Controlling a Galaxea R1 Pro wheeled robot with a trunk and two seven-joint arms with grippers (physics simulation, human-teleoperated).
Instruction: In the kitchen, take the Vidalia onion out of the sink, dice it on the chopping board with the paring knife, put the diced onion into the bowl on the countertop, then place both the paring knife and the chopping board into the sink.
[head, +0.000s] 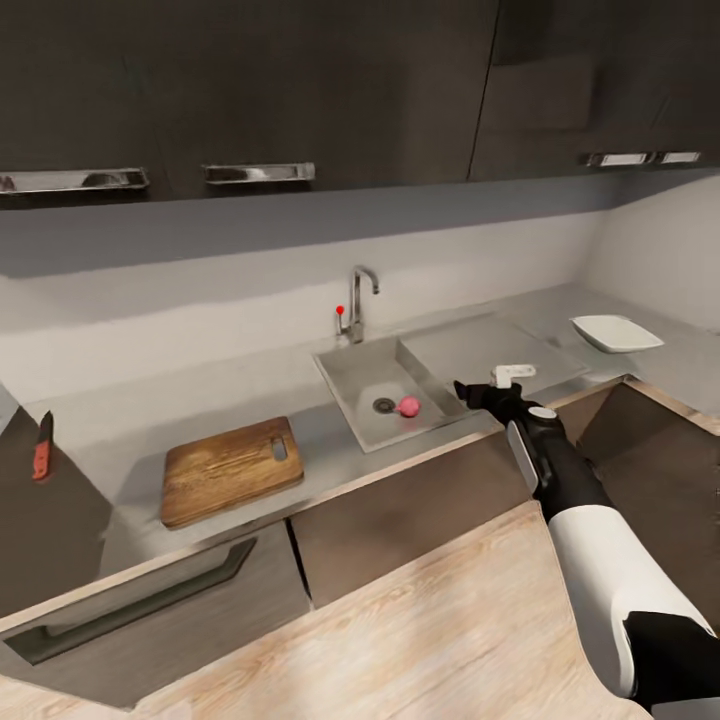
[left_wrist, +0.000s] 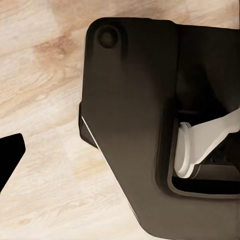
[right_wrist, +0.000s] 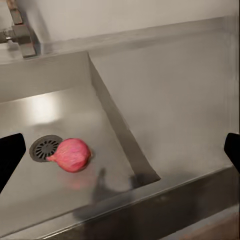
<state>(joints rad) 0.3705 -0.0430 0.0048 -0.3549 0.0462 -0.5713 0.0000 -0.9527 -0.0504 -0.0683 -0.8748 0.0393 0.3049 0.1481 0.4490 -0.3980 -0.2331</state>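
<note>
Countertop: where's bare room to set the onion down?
Bare grey countertop runs between paring knife and chopping board; the board's top is bare too. The drainboard between sink basin and bowl is free. Tightest near the right gripper.

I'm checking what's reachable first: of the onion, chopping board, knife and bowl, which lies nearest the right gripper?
The Vidalia onion, lying in the sink by the drain, just left of the right gripper. The others lie farther off.
</note>
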